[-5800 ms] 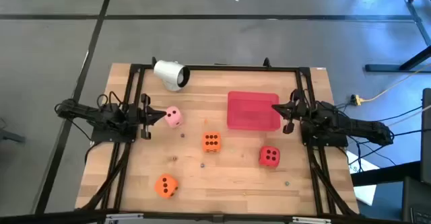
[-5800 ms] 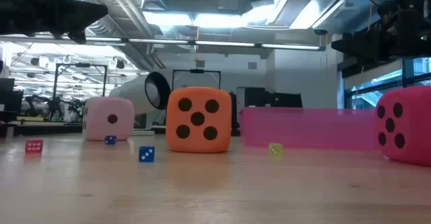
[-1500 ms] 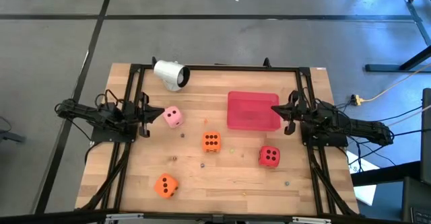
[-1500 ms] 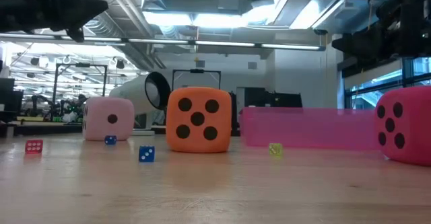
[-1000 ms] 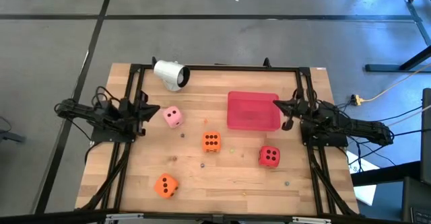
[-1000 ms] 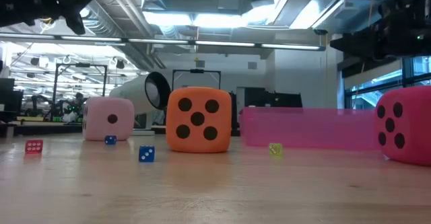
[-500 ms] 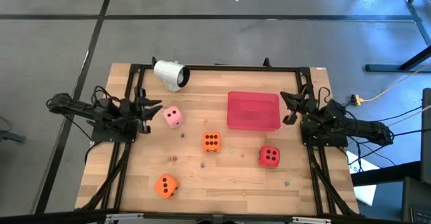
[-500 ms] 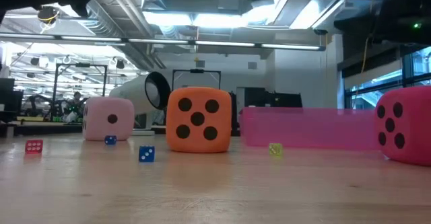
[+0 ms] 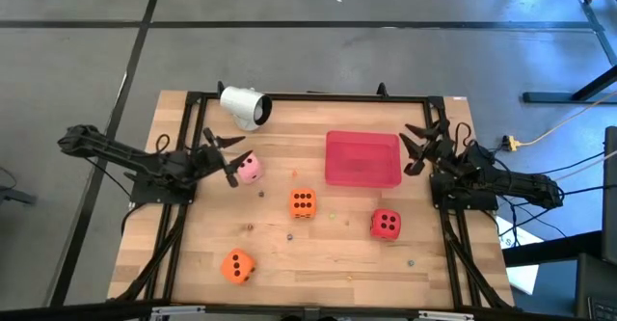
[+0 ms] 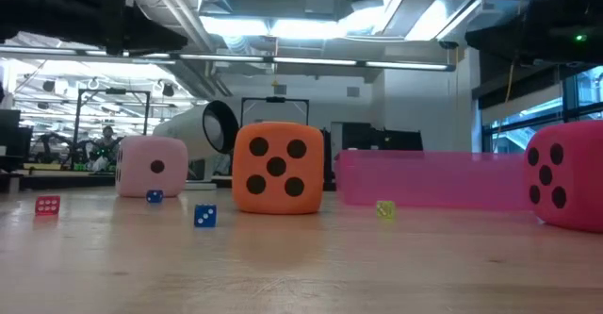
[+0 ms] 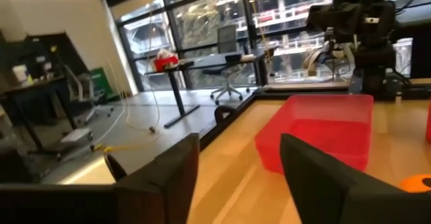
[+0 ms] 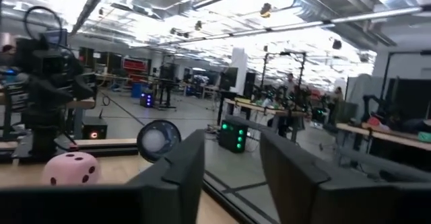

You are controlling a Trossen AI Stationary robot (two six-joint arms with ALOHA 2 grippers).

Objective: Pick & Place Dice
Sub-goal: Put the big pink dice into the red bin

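Table [image 9: 337, 254] from above: lamp [image 9: 243, 106] on a stand at far-left edge; tray [image 9: 362, 159] right of centre; four dice [image 9: 303, 203] scattered nearer; left gripper [image 9: 224, 156] beside pink die [image 9: 249, 168], right gripper [image 9: 420, 147] beside tray.

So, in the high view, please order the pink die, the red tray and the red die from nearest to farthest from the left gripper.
From the left gripper:
1. Pink die, right beside its open fingers.
2. Red tray, across the table's middle.
3. Red die, farther on the right, toward the front.
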